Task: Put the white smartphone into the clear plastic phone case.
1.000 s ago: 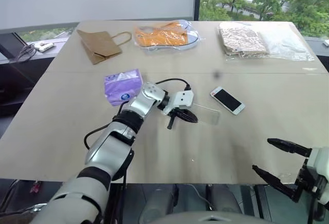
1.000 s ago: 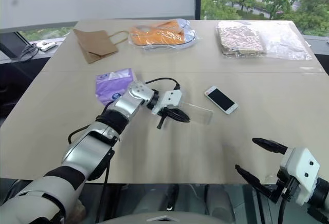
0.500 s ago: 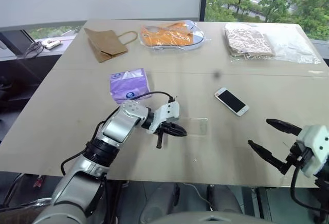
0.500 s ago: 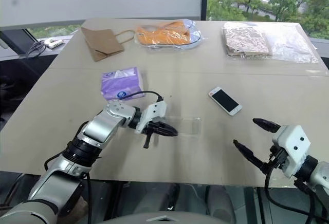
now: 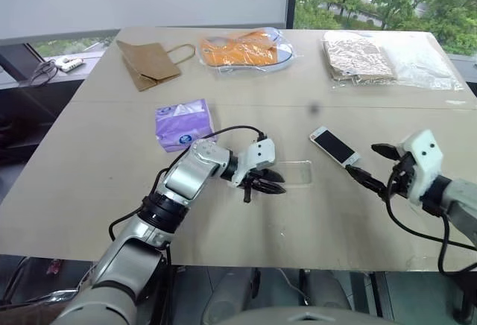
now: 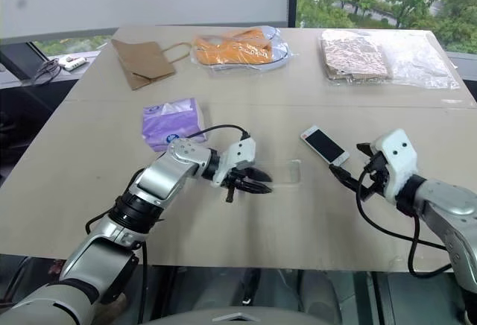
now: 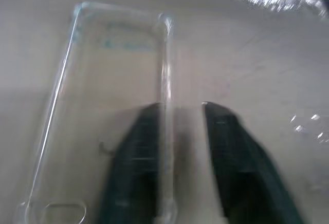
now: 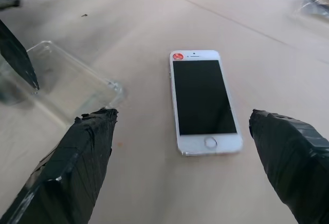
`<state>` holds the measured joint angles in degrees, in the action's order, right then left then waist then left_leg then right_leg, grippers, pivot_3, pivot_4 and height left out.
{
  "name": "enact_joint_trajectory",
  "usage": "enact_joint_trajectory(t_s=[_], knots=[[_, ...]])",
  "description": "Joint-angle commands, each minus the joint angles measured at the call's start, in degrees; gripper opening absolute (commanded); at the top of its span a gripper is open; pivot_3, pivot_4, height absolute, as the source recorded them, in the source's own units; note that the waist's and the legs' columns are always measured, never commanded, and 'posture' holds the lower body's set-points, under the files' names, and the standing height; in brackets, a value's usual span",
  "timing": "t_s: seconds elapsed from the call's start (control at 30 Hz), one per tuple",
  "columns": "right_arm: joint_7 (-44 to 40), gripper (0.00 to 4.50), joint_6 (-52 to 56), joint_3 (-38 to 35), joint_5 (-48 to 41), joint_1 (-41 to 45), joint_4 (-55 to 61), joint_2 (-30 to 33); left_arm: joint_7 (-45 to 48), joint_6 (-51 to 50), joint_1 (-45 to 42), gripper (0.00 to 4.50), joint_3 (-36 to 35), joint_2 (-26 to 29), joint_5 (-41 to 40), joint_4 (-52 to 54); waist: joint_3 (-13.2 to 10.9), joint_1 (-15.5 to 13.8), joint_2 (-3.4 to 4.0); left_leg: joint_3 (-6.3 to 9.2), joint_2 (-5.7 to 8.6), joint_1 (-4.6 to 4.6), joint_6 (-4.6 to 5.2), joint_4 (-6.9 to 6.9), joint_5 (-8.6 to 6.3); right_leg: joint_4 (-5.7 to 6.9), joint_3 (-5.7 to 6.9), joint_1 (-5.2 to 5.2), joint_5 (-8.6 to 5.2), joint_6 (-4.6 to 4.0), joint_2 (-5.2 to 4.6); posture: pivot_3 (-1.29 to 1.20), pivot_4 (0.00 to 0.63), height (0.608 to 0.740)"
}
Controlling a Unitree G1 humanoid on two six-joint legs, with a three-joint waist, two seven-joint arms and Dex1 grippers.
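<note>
1. White-edged and black-screened, the white smartphone (image 5: 334, 147) lies flat and face up on the beige worktop (image 5: 89, 168), right of centre.
2. Just to its left lies the clear plastic phone case (image 5: 292, 173), hollow side up, apart from the phone.
3. At the case's left end sits the left pincer (image 5: 262, 182). In the left wrist view its two black fingers (image 7: 134, 167) stand a little apart, one on each side of one long wall of the case (image 7: 118, 95); whether they press on that wall cannot be told.
4. To the right of the phone is the right pincer (image 5: 371, 163), its fingers spread wide and holding nothing.
5. In the right wrist view, its fingertips (image 8: 90, 131) flank the phone (image 8: 203, 100) without touching it, and a corner of the case (image 8: 72, 85) shows beside the phone.
6. Along the worktop's far edge lie a brown paper bag (image 5: 147, 62), an orange item in a clear bag (image 5: 244, 48) and a patterned pack in clear plastic (image 5: 359, 58).
7. A purple tissue pack (image 5: 182, 124) rests behind the left arm.
</note>
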<state>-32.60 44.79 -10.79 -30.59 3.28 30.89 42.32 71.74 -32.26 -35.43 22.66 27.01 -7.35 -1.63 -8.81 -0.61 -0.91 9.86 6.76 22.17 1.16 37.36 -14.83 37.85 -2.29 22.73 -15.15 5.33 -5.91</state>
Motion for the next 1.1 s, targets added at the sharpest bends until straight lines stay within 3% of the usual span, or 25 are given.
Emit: enact_joint_trajectory(t_s=[0.03, 0.07, 0.43, 0.8, 0.83, 0.93, 1.1], knots=[[1.8, 4.5, 0.9, 4.5, 3.4, 5.9, -5.4, -0.8, -2.2, -2.0, 2.1, 3.19, -5.5, 1.0, -4.6, 6.9, 0.0, 0.2, 0.0, 0.0, 0.0, 0.0, 0.0, 0.0, 0.0, 0.0, 0.0, 0.01, 0.0, 0.0, 0.0, 0.0, 0.15, 0.74], [2.5, 4.5, 1.3, 6.2, 4.8, 7.8, -7.5, -1.0, -2.8, -2.9, 3.4, 3.65, -7.8, 1.2, -6.6, 9.1, 0.0, 0.5, 0.0, -0.01, 0.0, 0.0, 0.0, 0.0, 0.0, 0.01, -0.01, 0.01, 0.0, 0.0, 0.01, 0.0, 0.15, 0.74], [-1.5, 4.5, -0.6, 15.4, 11.3, 18.5, -22.8, -3.6, -9.9, -3.0, 18.8, 3.65, -28.4, 4.2, -21.5, 22.0, 0.0, 1.4, 0.04, -0.02, -0.01, 0.0, -0.01, -0.05, 0.0, 0.03, -0.05, 0.09, 0.0, -0.02, -0.02, 0.0, 0.15, 0.74], [-7.8, 4.5, 0.5, 21.9, 16.0, 23.9, -33.7, -4.7, -16.2, -4.8, 24.5, 3.65, -33.1, 7.4, -28.2, 29.5, 0.1, 1.7, -0.04, -0.08, -0.04, -0.23, -0.01, -0.05, -0.01, 0.05, -0.11, -0.05, 0.02, -0.04, 0.02, 0.0, 0.15, 0.74], [-8.3, 3.97, 0.0, 21.7, 16.1, 24.2, -34.6, -4.9, -17.0, -4.7, 24.7, 3.74, -33.2, 7.6, -28.1, 29.5, 0.1, 1.7, -0.04, -0.09, -0.06, -0.28, 0.02, -0.05, -0.02, 0.06, -0.11, -0.09, 0.03, -0.05, 0.04, 0.0, 0.15, 0.74], [-9.5, 2.93, -2.7, 22.6, 18.1, 24.3, -36.0, -4.4, -18.4, -1.9, 25.1, 3.74, -32.8, 6.6, -27.0, 28.3, 0.1, 1.6, -0.05, -0.09, -0.09, -0.34, 0.09, -0.05, -0.06, 0.09, -0.11, -0.14, 0.06, -0.09, 0.07, 0.0, 0.15, 0.74], [-10.9, 2.92, -8.2, 21.9, 20.2, 23.7, -34.4, -3.6, -19.7, 4.1, 25.7, 3.74, -31.6, 4.7, -24.6, 25.1, 0.1, 1.6, -0.06, -0.11, -0.09, -0.33, -0.02, -0.05, 0.0, 0.08, -0.11, -0.15, 0.06, -0.09, 0.07, 0.0, 0.15, 0.74]])
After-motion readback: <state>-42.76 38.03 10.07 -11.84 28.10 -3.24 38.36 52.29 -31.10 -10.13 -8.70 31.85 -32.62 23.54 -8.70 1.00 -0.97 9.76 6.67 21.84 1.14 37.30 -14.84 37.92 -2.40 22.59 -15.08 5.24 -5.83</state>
